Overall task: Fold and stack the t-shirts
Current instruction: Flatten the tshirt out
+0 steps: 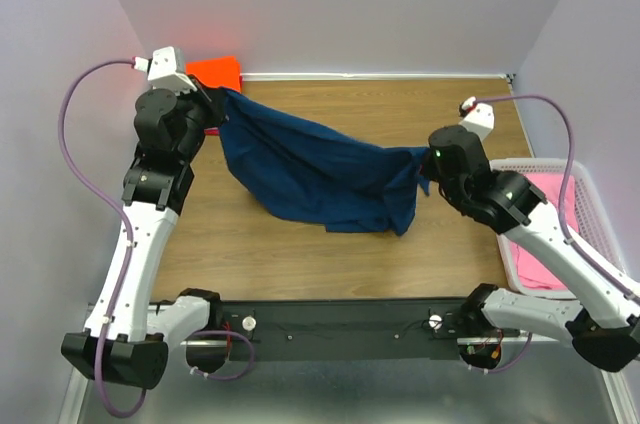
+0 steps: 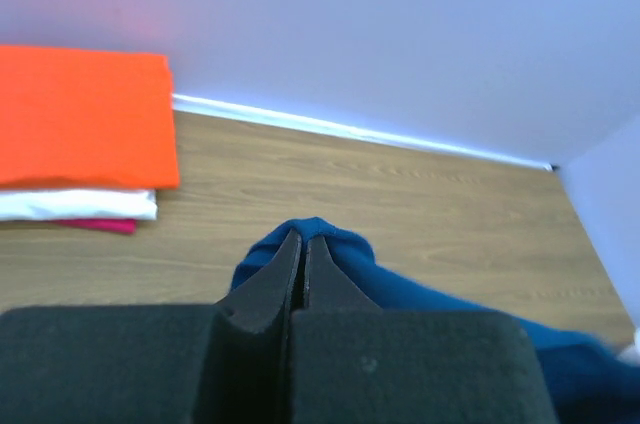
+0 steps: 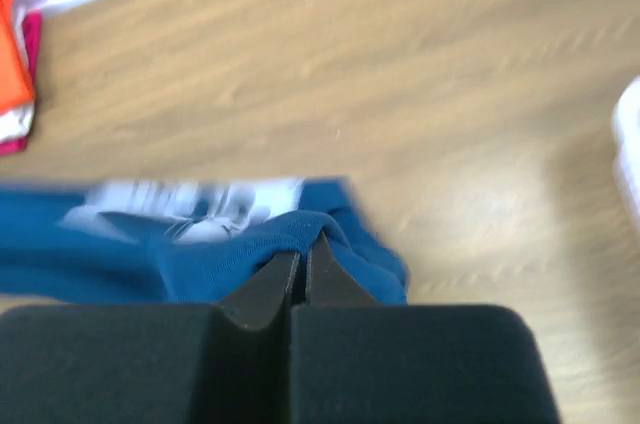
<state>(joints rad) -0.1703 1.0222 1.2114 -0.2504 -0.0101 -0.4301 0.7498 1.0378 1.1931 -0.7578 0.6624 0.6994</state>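
Observation:
The navy blue t-shirt (image 1: 320, 174) hangs stretched between both grippers above the wooden table, its lower part sagging onto the table. My left gripper (image 1: 222, 96) is shut on its left end, seen in the left wrist view (image 2: 303, 240) with blue cloth (image 2: 400, 289) round the tips. My right gripper (image 1: 424, 162) is shut on its right end (image 3: 305, 244); a white print (image 3: 190, 206) shows on the shirt there. A folded stack with the orange t-shirt (image 1: 214, 70) on top lies at the back left; in the left wrist view orange (image 2: 85, 114), white (image 2: 75, 205) and pink (image 2: 100, 227) layers show.
A white basket (image 1: 520, 259) at the right edge holds a pink t-shirt (image 1: 560, 214). Walls close in the table at the back and sides. Bare wood (image 1: 400, 104) lies behind the shirt and in front of it.

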